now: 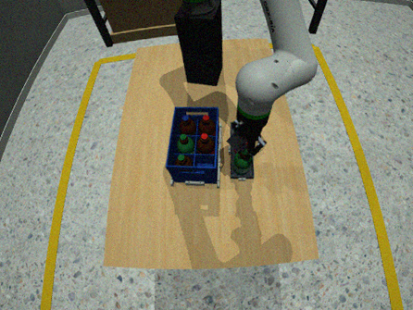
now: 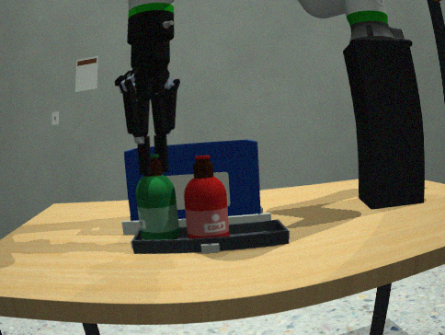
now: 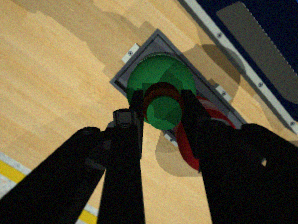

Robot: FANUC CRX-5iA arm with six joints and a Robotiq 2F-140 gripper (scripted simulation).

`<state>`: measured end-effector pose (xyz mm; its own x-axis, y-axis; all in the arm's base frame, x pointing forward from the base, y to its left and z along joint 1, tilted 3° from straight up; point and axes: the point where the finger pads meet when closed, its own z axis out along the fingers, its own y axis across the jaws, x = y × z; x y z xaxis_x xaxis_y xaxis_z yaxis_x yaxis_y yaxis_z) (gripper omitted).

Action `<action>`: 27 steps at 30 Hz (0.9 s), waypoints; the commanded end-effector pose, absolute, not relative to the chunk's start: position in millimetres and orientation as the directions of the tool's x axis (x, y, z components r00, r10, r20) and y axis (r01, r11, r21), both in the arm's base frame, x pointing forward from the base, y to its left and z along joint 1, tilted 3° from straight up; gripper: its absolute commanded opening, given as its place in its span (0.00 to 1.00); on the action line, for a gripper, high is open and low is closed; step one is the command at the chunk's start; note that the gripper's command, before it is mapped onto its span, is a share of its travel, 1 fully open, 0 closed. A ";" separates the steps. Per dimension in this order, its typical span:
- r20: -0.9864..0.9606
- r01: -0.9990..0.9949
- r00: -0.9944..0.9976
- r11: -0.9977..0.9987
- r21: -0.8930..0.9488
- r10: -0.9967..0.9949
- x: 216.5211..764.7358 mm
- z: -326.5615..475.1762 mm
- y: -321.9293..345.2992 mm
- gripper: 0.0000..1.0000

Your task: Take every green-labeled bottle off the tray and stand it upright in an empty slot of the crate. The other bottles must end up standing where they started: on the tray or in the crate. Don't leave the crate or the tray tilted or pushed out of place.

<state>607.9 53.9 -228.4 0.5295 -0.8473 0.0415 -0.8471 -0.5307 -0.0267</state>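
A green-labeled bottle stands at the left end of the dark tray, next to a red cola bottle. My gripper hangs straight above the green bottle and is shut on its neck just under the green cap. In the wrist view the two black fingers clamp the neck of the green bottle, with the red bottle partly hidden behind the right finger. In the overhead view the gripper sits over the tray, right of the blue crate.
The crate holds several bottles with red, green and blue caps; its front right slot looks empty. The black robot base column stands at the back of the wooden table. The table edge runs close in front of the tray.
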 end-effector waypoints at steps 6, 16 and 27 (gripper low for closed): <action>0.042 -0.847 0.530 -0.531 -0.029 -0.847 608.9 -223.6 54.3 0.10; 0.042 -0.847 0.530 -0.531 -0.029 -0.847 608.6 -219.0 54.5 0.10; 0.042 -0.847 0.530 -0.531 -0.029 -0.847 608.2 -211.3 54.7 0.10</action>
<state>607.2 54.5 -213.7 0.5295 -0.8473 0.0415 -0.8471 -0.5307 -0.0268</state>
